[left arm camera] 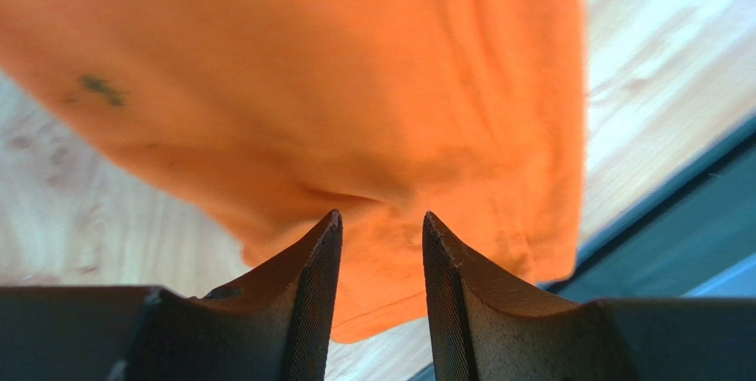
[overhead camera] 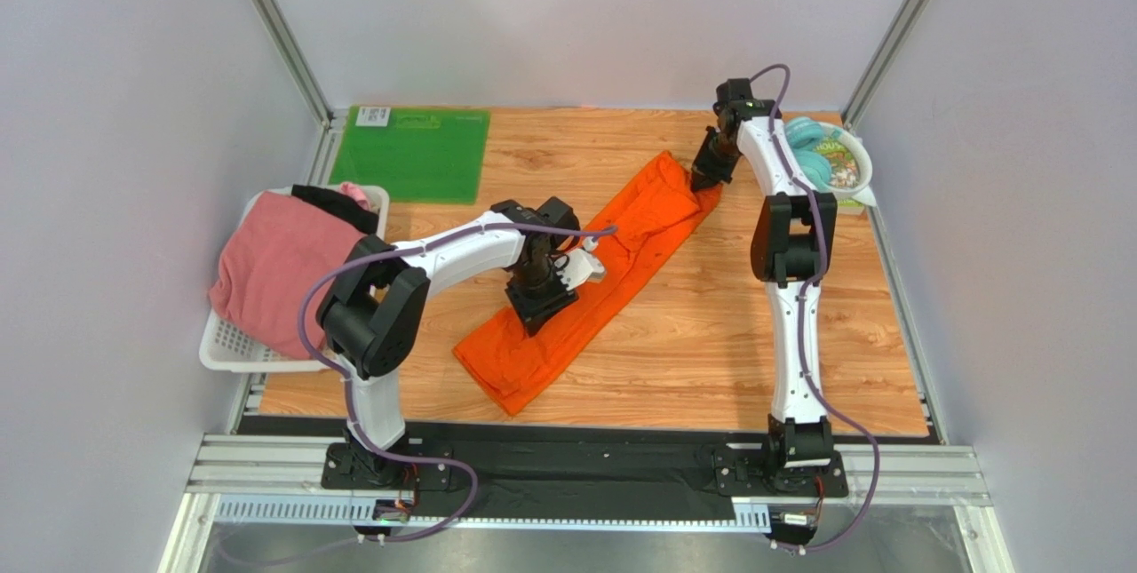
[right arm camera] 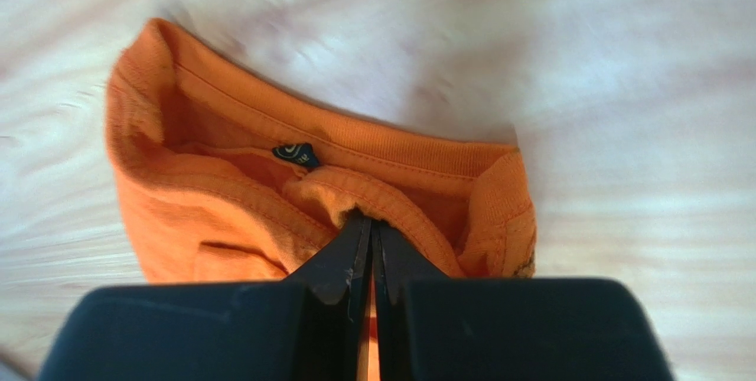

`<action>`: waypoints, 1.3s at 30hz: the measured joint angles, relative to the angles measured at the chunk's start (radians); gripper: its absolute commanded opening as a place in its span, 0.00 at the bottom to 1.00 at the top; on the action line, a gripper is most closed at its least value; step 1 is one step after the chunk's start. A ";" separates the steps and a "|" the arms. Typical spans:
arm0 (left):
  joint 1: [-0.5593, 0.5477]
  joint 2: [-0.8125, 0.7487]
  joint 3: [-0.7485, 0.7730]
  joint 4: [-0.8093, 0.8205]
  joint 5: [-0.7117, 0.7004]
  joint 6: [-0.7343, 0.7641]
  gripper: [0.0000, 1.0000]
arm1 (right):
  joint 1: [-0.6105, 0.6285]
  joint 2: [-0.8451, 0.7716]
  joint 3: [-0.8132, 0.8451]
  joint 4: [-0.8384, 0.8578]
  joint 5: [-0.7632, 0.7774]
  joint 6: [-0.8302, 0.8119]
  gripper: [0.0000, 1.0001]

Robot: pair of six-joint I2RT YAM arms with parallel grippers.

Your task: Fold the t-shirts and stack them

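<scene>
The orange t-shirt (overhead camera: 594, 277) lies as a long folded strip slanting across the wooden table, from near left to far right. My right gripper (overhead camera: 703, 179) is shut on its far end, pinching the collar edge (right arm camera: 355, 190) beside the neck label. My left gripper (overhead camera: 541, 296) hovers over the strip's near left part, jaws open and empty, with the orange cloth (left arm camera: 355, 89) just below the fingertips (left arm camera: 330, 226). The dusty pink t-shirt (overhead camera: 274, 267) and the black t-shirt (overhead camera: 334, 207) lie heaped in a white basket (overhead camera: 227, 349) at the left.
A flat green mat (overhead camera: 411, 151) lies at the back left. A white bowl with teal items (overhead camera: 834, 163) stands at the back right, close to my right arm. Metal frame posts rise at both back corners.
</scene>
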 measured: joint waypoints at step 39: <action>0.633 -0.510 -0.016 0.094 0.129 -0.153 0.45 | 0.727 -0.652 -0.888 0.286 -0.261 0.084 1.00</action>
